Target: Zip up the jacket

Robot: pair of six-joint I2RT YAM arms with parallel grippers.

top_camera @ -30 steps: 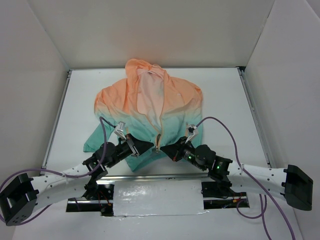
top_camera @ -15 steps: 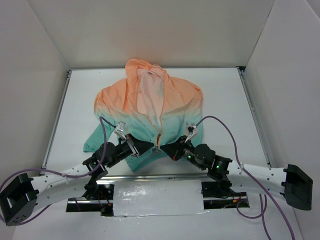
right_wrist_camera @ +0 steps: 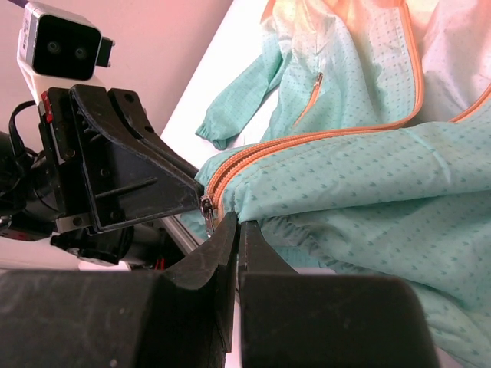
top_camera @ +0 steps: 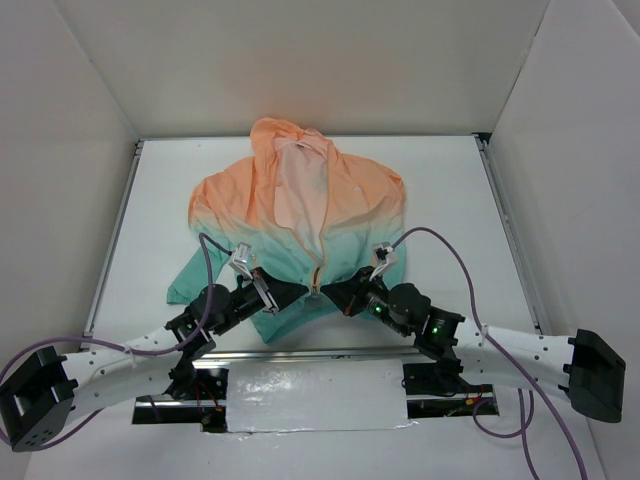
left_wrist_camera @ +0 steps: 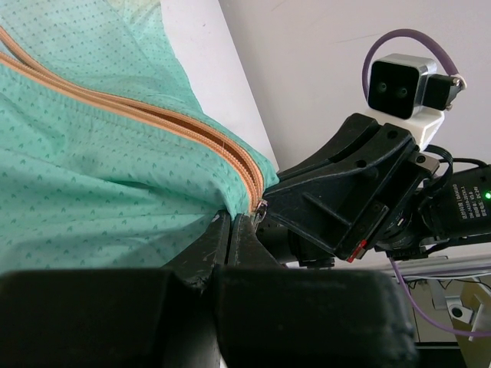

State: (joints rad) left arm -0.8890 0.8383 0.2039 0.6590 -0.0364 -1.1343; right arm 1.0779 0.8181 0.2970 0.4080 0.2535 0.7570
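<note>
The jacket (top_camera: 300, 215) lies flat on the white table, peach hood at the far end and teal hem toward the arms. Its orange front zipper (top_camera: 320, 255) is joined only at the bottom, and the chest lies open on pale lining. The metal slider (right_wrist_camera: 207, 211) sits at the hem end of the zipper (left_wrist_camera: 261, 208). My left gripper (top_camera: 303, 291) is shut on the teal hem just left of the slider (left_wrist_camera: 230, 218). My right gripper (top_camera: 330, 293) is shut on the hem just right of it (right_wrist_camera: 238, 220). The two grippers face each other, almost touching.
White walls enclose the table on three sides. Metal rails run along its left (top_camera: 115, 240) and right (top_camera: 505, 230) edges. A purple cable (top_camera: 445, 250) loops over the table from the right arm. An orange pocket zip (right_wrist_camera: 309, 98) shows on the left front panel.
The right gripper has crept slightly forward and left toward the zipper's bottom end. The left arm and the jacket look unchanged.
</note>
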